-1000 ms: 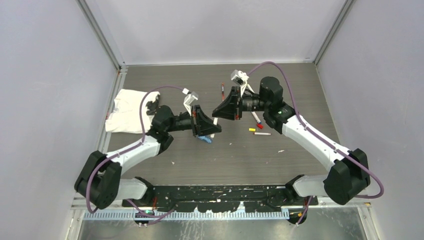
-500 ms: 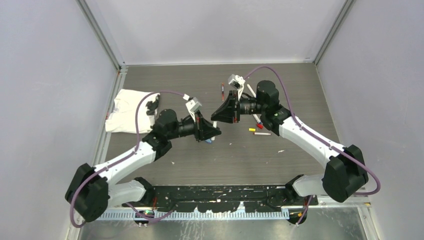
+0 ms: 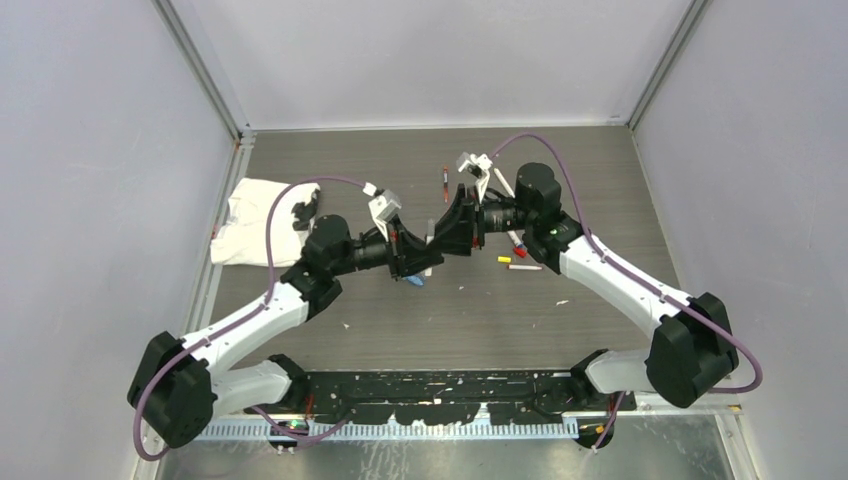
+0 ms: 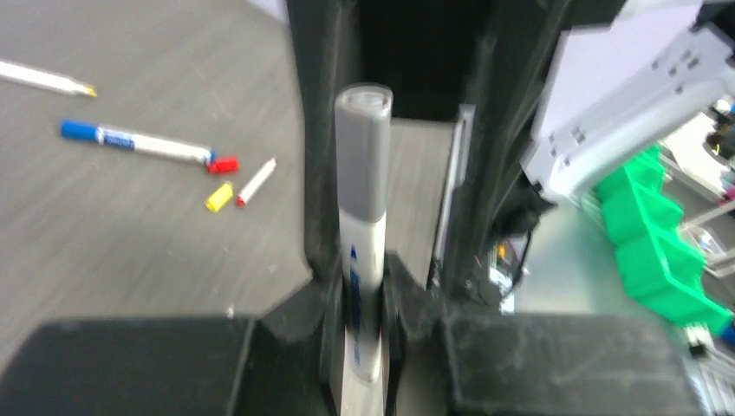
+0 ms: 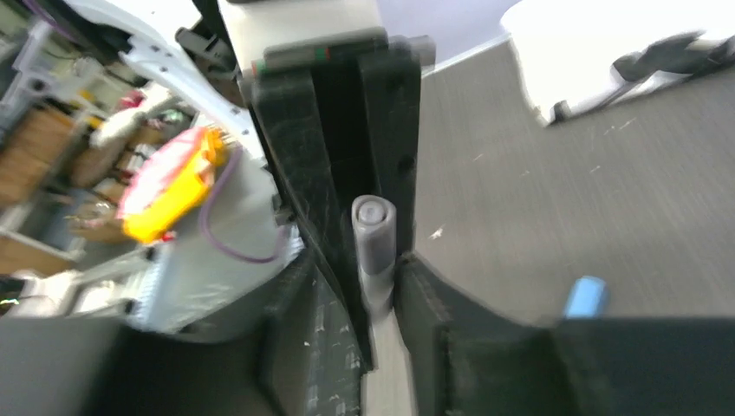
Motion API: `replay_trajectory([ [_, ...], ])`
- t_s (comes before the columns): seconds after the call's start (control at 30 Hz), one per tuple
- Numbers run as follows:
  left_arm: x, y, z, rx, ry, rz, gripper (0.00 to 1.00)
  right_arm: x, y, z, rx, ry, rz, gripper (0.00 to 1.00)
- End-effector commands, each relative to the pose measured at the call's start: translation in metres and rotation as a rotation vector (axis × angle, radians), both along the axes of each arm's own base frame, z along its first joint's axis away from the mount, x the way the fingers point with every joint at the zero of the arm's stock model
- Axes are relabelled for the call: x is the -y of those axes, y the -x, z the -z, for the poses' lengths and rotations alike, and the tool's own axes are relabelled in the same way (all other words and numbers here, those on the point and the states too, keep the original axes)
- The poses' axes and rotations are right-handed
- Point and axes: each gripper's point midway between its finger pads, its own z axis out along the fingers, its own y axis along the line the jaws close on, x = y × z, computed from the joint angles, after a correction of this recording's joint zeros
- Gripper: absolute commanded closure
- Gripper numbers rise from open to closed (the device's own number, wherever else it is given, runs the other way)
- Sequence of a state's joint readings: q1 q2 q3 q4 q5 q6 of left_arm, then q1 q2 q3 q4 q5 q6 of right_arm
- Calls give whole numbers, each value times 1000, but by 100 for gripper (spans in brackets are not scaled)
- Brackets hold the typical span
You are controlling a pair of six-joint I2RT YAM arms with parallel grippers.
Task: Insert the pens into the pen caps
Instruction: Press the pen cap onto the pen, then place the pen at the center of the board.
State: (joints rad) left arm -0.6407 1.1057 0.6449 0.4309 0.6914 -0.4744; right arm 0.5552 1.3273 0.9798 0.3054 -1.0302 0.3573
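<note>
A white-barrelled pen [image 4: 362,260] with a grey pen cap [image 4: 362,156] on its end stands upright between both grippers at mid-table. My left gripper [image 4: 364,290] is shut on the barrel below the cap. My right gripper [image 5: 379,295] faces it, its jaws standing narrowly apart around the grey cap [image 5: 374,243], with a gap on one side. From above, the left gripper [image 3: 426,252] and the right gripper [image 3: 438,238] meet tip to tip. Loose pens [image 4: 130,143] [image 4: 257,180] lie on the table beside a red cap [image 4: 225,164] and a yellow cap [image 4: 218,198].
A white cloth [image 3: 250,225] with a dark item on it lies at the left edge. A light-blue oblong piece [image 3: 415,280] rests just in front of the left gripper. More pens [image 3: 445,183] [image 3: 524,267] and a yellow cap [image 3: 504,259] lie around the right arm.
Both grippers still meet around the pen. The left gripper stayed in place, the right gripper shifted slightly.
</note>
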Motion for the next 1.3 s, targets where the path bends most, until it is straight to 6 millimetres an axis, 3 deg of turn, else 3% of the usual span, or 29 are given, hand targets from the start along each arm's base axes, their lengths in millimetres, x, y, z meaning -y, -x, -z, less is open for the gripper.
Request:
replay_trajectory([
  [0.0,-2,-21,-73,268,135,-120,99,16,33,4,-165,28,-131,43],
  [0.13,6,-14,-42,222,81,-88,100,35,21,-34,-148,-48,-85,22],
  [0.27,0,-10,-27,202,61,-104,99,51,27,-48,-88,-95,-118,13],
  [0.37,-6,-8,-22,204,55,-123,99,64,26,-46,-48,-94,-106,7],
  [0.47,-10,-5,-14,183,40,-131,99,80,5,-39,-32,-94,-9,1],
  [0.6,-22,-15,22,59,-65,-229,99,100,-33,-4,-42,37,208,0],
  [0.67,-34,-23,50,-45,-120,-320,99,118,-45,24,9,230,321,0],
  [0.77,-58,-34,86,-194,-136,-457,99,136,-66,33,24,295,461,0],
  [0.8,-94,-50,121,-352,-192,-623,99,142,-70,40,8,308,493,0],
  [0.83,-107,-56,130,-403,-218,-669,99,143,-71,43,6,309,502,0],
  [1.13,-189,-101,189,-631,-464,-1064,98,152,-82,51,-5,334,560,0],
  [1.27,-207,-107,209,-708,-565,-1149,96,154,-84,54,-9,339,568,0],
])
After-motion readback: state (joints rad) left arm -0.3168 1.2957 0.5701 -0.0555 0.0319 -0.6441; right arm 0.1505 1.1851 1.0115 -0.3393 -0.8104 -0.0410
